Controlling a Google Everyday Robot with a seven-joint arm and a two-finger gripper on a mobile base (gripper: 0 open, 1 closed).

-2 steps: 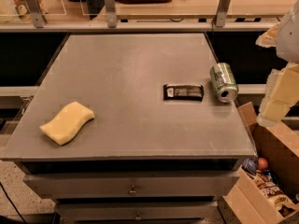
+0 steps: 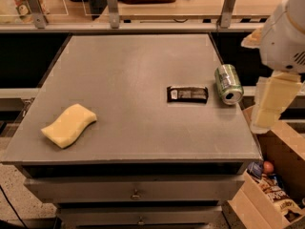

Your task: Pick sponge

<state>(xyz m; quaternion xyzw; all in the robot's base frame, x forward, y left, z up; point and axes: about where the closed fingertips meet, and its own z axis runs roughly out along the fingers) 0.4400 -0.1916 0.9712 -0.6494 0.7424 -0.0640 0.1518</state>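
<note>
The sponge is a pale yellow foam block with wavy sides. It lies flat near the front left corner of the grey table. My gripper hangs past the table's right edge, close to the soda can and far to the right of the sponge. It is open and empty. One pale yellow finger pad points down and the other fingertip shows higher up.
A green soda can lies on its side near the right edge. A dark snack bar lies just left of it. An open cardboard box of snacks stands on the floor at the right. Drawers sit under the tabletop.
My gripper has shifted slightly left and down at the table's right edge. The sponge, can and bar have not moved.
</note>
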